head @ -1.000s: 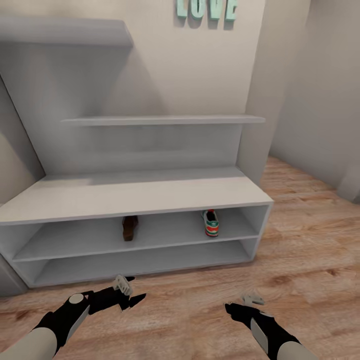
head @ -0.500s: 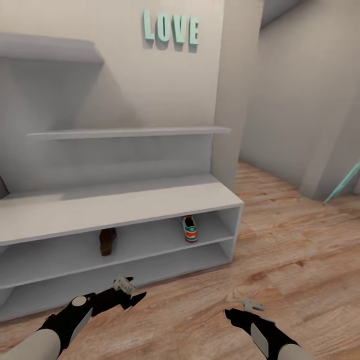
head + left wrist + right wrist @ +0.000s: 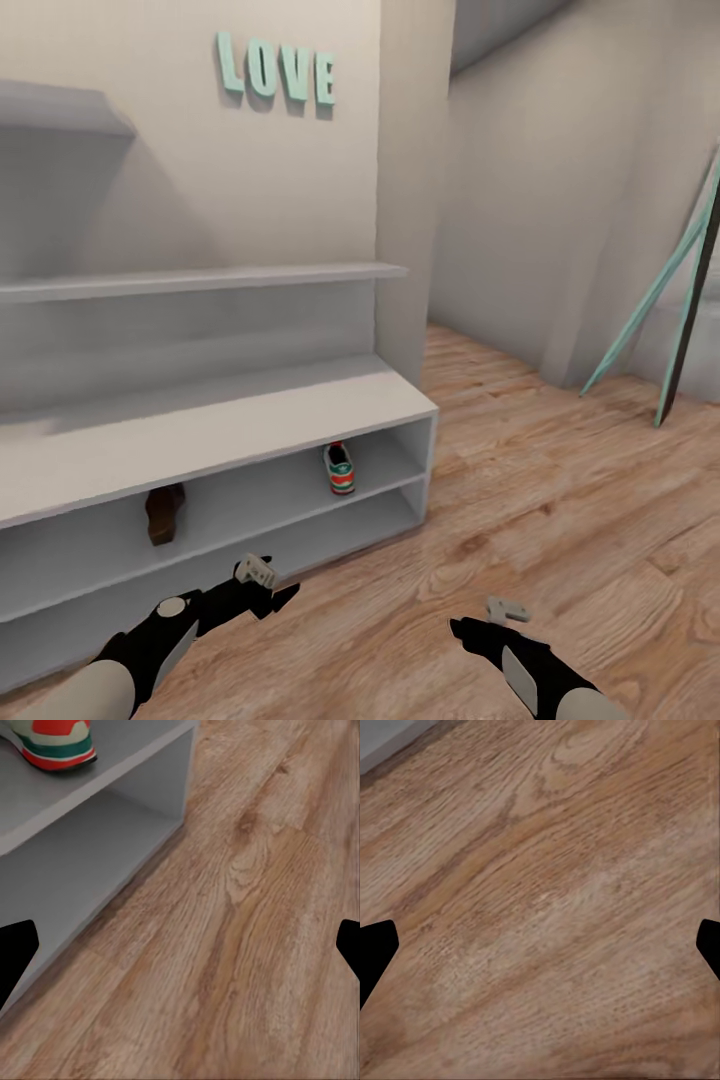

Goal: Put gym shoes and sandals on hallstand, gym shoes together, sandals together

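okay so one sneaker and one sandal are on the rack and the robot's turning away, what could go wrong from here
1. The gym shoe and the sandal sit far apart on the hallstand's upper tier; their mates must land beside each, or the pairing fails.
2. Both the left pincer and right pincer are open and empty, with no other shoe visible, so the search may take a while.
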Available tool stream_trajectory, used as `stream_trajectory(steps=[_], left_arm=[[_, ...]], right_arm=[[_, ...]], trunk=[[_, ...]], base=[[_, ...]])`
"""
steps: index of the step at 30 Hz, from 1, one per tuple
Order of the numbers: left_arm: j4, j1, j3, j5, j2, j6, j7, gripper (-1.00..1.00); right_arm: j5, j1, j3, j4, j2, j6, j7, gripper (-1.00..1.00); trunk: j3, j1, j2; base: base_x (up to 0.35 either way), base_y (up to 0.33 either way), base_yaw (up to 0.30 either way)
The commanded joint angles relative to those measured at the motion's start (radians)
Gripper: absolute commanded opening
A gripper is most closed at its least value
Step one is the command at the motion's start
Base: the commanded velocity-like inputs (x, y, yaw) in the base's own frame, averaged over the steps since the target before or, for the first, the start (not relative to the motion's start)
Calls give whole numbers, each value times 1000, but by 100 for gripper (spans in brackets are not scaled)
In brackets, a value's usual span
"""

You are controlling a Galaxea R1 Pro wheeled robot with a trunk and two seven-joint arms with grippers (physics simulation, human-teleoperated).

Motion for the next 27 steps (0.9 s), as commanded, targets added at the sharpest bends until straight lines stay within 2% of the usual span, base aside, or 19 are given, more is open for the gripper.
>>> stream_trajectory(steps=[1,27], left_arm=[[1,0,-7,4,0,-5,1,100],[12,0,-8,2,-2,-6,2,100]], right_arm=[[0,0,-6,-2,0,6,5,100],[0,0,-6,-2,0,6,5,100]], trunk=[[2,-4,7],[5,-8,14]], base=[[0,0,-300],[1,-1,-300]])
